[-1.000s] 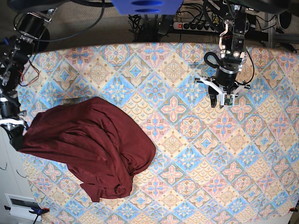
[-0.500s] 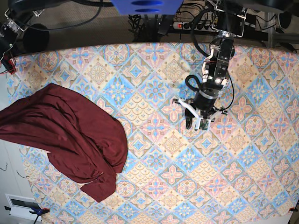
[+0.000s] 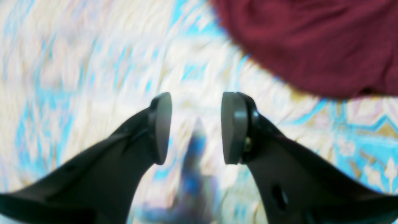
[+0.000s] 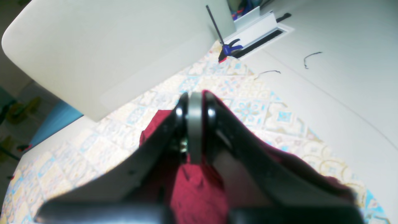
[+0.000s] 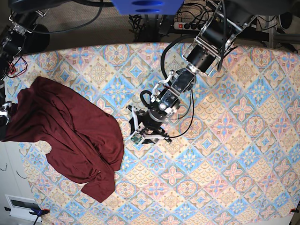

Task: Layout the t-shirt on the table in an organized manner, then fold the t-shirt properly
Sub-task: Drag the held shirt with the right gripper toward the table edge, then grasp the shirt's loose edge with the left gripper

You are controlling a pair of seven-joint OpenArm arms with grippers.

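The dark maroon t-shirt (image 5: 70,136) lies bunched over the left part of the table (image 5: 225,154), its left edge lifted off the cloth. My right gripper (image 5: 4,115) is at that edge, at the table's left rim. In the right wrist view its pads are pressed together (image 4: 195,124) with maroon fabric (image 4: 199,193) hanging from them. My left gripper (image 5: 143,137) reaches to the table's middle, just right of the t-shirt's hem. Its jaws stand open (image 3: 196,127) over the patterned cloth with nothing between them, and the t-shirt (image 3: 311,46) is ahead at upper right, apart from the fingers.
A power strip (image 5: 197,26) and cables run behind the table's far edge. A blue clamp (image 4: 228,49) and a white box (image 5: 21,206) sit at the near left corner. A large white panel (image 4: 108,56) stands beside the table's left side.
The left arm swung from the far right to the table's middle, toward the t-shirt, and its jaws widened. The right gripper dragged the t-shirt's edge leftward, then back, shifting the garment left.
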